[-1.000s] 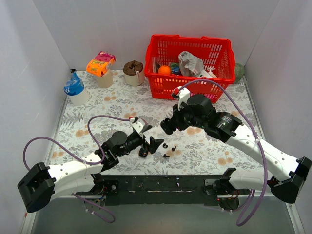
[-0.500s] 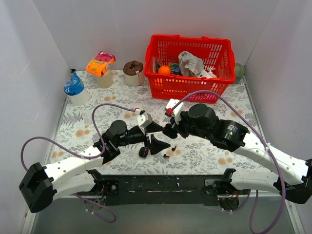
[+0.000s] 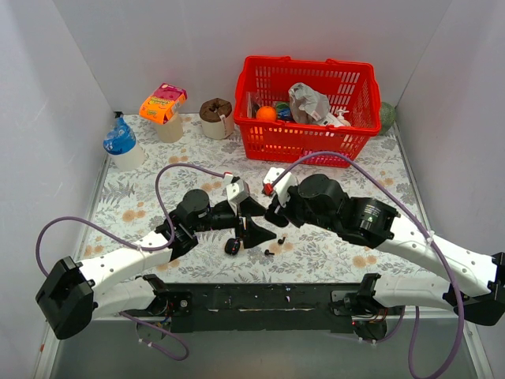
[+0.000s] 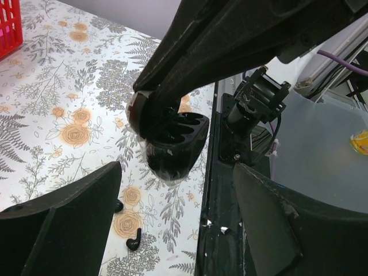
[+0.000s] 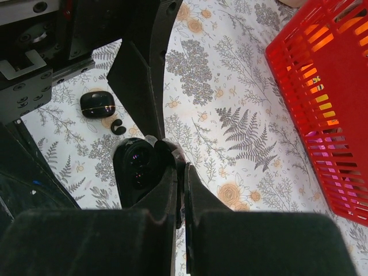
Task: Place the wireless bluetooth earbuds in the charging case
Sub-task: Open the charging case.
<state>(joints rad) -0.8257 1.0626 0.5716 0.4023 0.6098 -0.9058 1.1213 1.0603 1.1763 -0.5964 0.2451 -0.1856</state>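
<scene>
1. Two charging cases show: an open charging case [image 5: 135, 169] and a closed charging case [image 3: 232, 247]. Three earbuds lie loose.
2. The right gripper [image 5: 178, 167] is clamped on the open charging case's edge. The left gripper [image 4: 176, 169] is spread, straddling that case without touching it.
3. The earbuds lie on the table [image 3: 158, 213] just base-side of the open charging case, near both grippers.

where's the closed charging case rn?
Top view: the closed case lies on the table near its front edge, just on the near side of the left gripper, with a loose earbud to its right.
</scene>
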